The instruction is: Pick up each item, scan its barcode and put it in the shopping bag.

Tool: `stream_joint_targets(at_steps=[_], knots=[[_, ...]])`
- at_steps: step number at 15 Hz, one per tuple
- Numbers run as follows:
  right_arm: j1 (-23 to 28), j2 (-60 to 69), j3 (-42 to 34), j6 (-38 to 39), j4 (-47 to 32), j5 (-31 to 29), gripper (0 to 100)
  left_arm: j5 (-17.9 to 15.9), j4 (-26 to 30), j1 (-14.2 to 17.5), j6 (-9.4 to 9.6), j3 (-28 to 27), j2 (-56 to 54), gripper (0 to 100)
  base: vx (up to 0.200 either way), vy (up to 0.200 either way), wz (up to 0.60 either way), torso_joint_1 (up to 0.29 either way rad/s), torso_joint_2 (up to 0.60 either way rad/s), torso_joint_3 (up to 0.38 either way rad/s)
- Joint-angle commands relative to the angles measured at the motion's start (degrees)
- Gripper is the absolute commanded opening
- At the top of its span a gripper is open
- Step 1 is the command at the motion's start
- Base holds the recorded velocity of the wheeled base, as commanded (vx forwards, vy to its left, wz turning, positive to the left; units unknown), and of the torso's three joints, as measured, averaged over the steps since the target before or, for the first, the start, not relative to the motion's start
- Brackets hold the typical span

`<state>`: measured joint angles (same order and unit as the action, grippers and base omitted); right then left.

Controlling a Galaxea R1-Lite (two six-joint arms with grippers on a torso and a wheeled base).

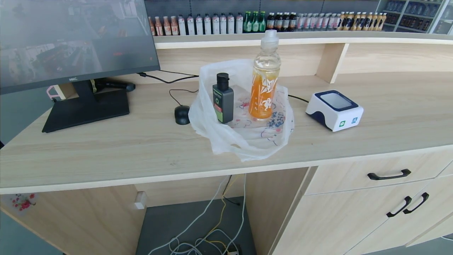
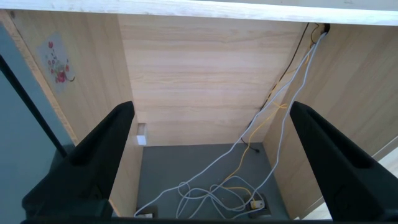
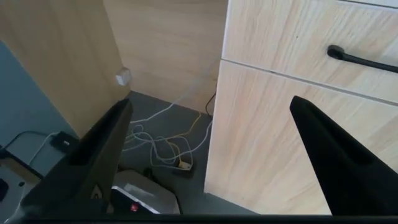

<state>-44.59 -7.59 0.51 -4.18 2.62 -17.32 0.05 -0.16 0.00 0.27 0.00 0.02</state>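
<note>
Left gripper [image 2: 211, 163] and right gripper [image 3: 210, 152] gape wide, empty, low before the counter [image 1: 106, 148], while mid-counter on the floppy bag [image 1: 247, 143] stands the tall juice bottle [image 1: 264, 86], likely slick and tippy, so grab its waist.

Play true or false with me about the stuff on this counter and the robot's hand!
The orange drink bottle stands upright in the shopping bag. True.
The dark pump bottle lies on its side. False: it stands upright beside the orange one.
The scanner sits on the counter, to the bag's right. True.
The left gripper holds a bottle. False: it is open and empty, below the counter.
The mouse sits on the scanner. False: it rests on the counter, left of the bag.
</note>
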Motion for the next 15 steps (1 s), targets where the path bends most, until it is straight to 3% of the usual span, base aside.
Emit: stream_joint_targets(at_steps=[1, 4, 6, 8, 10, 12, 15], knots=[[2.32, -7.35, 0.02, 0.93, -0.34, -0.96, 100, 0.04, -0.02, 0.00, 0.00, 0.00, -0.02, 100, 0.000, 0.000, 0.00, 0.000, 0.00, 0.000], [16.20, -12.36, 0.02, 2.07, -0.34, -1.57, 100, 0.04, -0.02, 0.00, -0.09, 0.00, -0.02, 100, 0.000, 0.000, 0.00, 0.000, 0.00, 0.000], [30.53, -9.63, 0.02, 2.34, -0.34, -1.57, 100, 0.04, -0.02, 0.00, -0.09, 0.00, -0.02, 100, 0.000, 0.000, 0.00, 0.000, 0.00, 0.000], [39.58, -5.76, -0.07, 4.88, -0.51, -0.69, 100, 0.04, -0.02, 0.00, -0.09, 0.00, -0.02, 100, 0.000, 0.000, 0.00, 0.000, 0.00, 0.000], [42.92, -0.05, -0.07, 6.20, -0.69, -0.61, 100, 0.04, -0.02, 0.00, -0.09, 0.00, -0.02, 100, 0.000, 0.000, 0.00, 0.000, 0.00, 0.000], [42.31, 3.73, -0.25, 6.29, -0.42, 0.01, 100, 0.04, -0.02, 0.00, -0.09, 0.00, -0.02, 100, 0.000, 0.000, 0.00, 0.000, 0.00, 0.000], [44.33, 7.59, -0.42, 4.71, -1.13, 12.84, 100, -0.05, -0.02, 0.00, -0.09, 0.00, -0.02, 100, 0.000, 0.000, 0.00, 0.000, 0.00, 0.000]])
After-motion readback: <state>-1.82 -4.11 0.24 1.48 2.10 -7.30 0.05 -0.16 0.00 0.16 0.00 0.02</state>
